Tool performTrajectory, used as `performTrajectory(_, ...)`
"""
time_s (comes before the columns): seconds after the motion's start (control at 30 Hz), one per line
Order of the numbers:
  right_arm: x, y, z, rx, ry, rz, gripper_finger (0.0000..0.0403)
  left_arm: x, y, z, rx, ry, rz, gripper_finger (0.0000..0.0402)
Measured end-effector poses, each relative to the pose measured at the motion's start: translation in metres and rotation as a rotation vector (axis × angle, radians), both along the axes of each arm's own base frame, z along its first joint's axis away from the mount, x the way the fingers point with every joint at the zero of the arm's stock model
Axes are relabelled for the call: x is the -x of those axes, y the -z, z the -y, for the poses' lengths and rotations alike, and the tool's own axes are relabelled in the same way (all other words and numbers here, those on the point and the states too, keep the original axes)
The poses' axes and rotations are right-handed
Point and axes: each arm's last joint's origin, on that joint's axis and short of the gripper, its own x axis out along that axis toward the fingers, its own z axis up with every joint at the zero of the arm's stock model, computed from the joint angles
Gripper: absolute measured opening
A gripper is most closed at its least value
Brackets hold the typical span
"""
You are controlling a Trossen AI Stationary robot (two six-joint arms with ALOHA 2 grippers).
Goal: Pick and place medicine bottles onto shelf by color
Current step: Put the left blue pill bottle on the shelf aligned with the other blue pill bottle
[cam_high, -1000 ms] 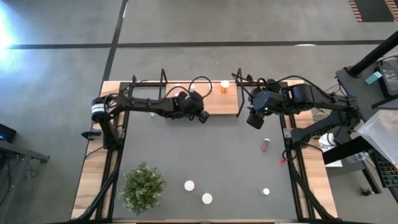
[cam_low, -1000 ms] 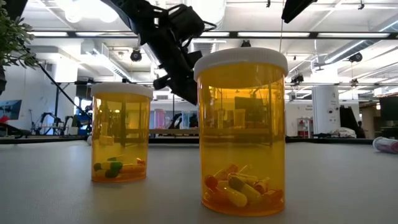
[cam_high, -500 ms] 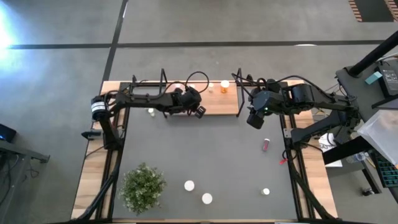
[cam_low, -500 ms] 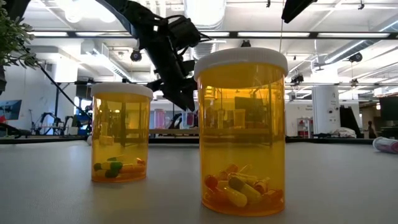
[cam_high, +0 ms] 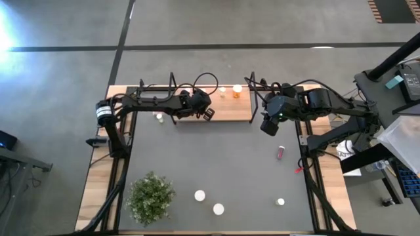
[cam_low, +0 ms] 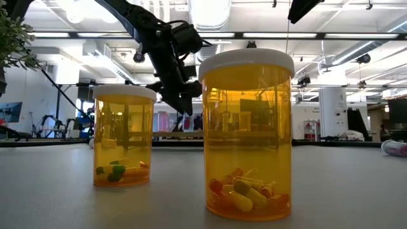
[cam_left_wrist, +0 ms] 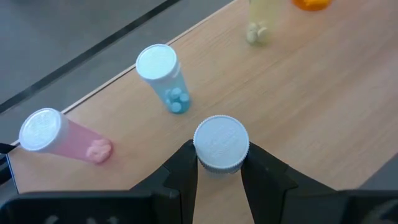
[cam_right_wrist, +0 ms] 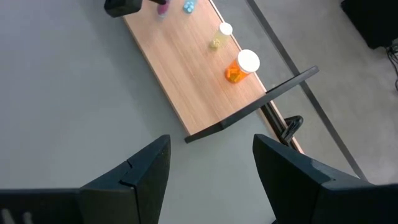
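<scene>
The shelf [cam_high: 230, 108], a light wooden board, lies at the table's far edge. On it stand a pink bottle [cam_left_wrist: 59, 137], a blue one [cam_left_wrist: 163, 74], a yellowish one [cam_left_wrist: 258, 25] and an orange one [cam_high: 237, 91]. My left gripper [cam_left_wrist: 219, 158] hangs over the shelf's near part, shut on a white-capped medicine bottle [cam_left_wrist: 221, 143] whose body is hidden under its cap. My right gripper [cam_right_wrist: 211, 168] hangs open above the table off the shelf's right end, with nothing between its fingers. My left gripper pinches the bottle just under its white cap [cam_left_wrist: 221, 163], one finger [cam_left_wrist: 185, 167] on each side. The fingers slant down from the table's near left. The bottle stands upright with its cap up; whether its base is on the shelf is hidden.
Two orange bottles [cam_low: 124, 137] [cam_low: 248, 133] stand near the table's front edge, with a smaller one [cam_high: 280, 202] to their right. A pink bottle [cam_high: 281, 152] lies on the mat at the right. A potted plant [cam_high: 151, 196] stands front left. Black wire frames [cam_high: 251, 98] close the shelf's ends.
My left gripper has carried the bottle from just off the shelf's near edge toward the table's far edge and slightly left, so it is now over the shelf board. Its fingers have stayed shut on the bottle.
</scene>
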Motion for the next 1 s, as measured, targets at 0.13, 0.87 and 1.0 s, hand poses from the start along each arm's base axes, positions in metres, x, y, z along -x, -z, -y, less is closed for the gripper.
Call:
performTrajectory(0.13,0.0000,0.0001,0.0000,0.000,0.000,0.000,0.0219,0.0007,-0.0001,-0.0020,-0.001,-0.006,0.001,0.0091)
performTrajectory(0.87,-0.0001,0.0000,0.0000,0.000,0.000,0.000,0.0219,0.0027,0.0022,-0.0065,-0.008,-0.015,0.005,0.0094)
performTrajectory(1.0,0.0000,0.0000,0.0000,0.000,0.000,0.000,0.0219,0.0014,0.0015,-0.0071,-0.025,0.003,0.010,0.0094)
